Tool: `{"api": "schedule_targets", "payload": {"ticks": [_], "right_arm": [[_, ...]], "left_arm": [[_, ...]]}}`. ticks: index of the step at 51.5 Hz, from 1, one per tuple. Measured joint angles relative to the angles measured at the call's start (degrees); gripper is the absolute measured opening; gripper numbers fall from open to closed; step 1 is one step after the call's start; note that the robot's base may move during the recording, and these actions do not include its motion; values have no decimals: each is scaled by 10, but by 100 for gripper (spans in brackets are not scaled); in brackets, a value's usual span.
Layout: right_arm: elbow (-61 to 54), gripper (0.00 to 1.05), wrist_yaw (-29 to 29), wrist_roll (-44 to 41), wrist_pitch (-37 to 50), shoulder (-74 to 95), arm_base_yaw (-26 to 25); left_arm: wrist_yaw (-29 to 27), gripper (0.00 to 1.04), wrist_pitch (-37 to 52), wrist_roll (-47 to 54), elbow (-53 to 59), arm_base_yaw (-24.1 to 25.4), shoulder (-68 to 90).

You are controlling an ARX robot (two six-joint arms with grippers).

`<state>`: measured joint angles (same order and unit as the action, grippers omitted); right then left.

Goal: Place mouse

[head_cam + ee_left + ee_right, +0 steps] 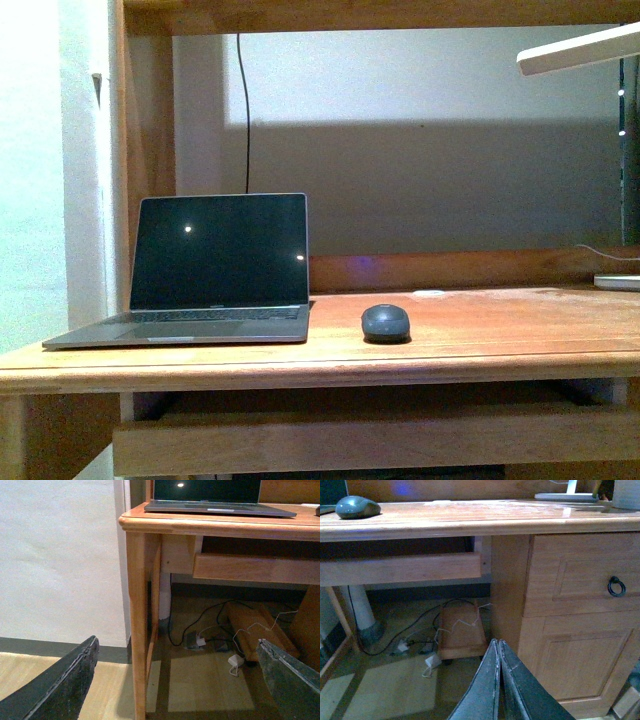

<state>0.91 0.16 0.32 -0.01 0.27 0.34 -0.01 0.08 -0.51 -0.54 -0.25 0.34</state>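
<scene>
The dark grey oval mouse sits on the wooden desk, just right of the open laptop. It also shows in the right wrist view, on the desktop. Neither arm shows in the front view. My left gripper is open and empty, low below desk height, facing the desk's left leg. My right gripper is shut and empty, low in front of the desk's drawer cabinet, well below the mouse.
A pull-out tray hangs under the desktop. Cables and a power adapter lie on the floor beneath. A white lamp arm reaches in at top right, its base on the desk's right end. A wall stands left.
</scene>
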Motion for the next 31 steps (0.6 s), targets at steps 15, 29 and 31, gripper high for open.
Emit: {"api": "schedule_targets", "payload": {"ticks": [15, 29, 31], "right_arm": [[0, 52, 0, -1, 0, 0, 0], [0, 91, 0, -1, 0, 0, 0], [0, 97, 0, -1, 0, 0, 0]], "left_arm": [[0, 97, 0, 0, 0, 0, 0], [0, 97, 0, 0, 0, 0, 0], [0, 97, 0, 0, 0, 0, 0]]}}
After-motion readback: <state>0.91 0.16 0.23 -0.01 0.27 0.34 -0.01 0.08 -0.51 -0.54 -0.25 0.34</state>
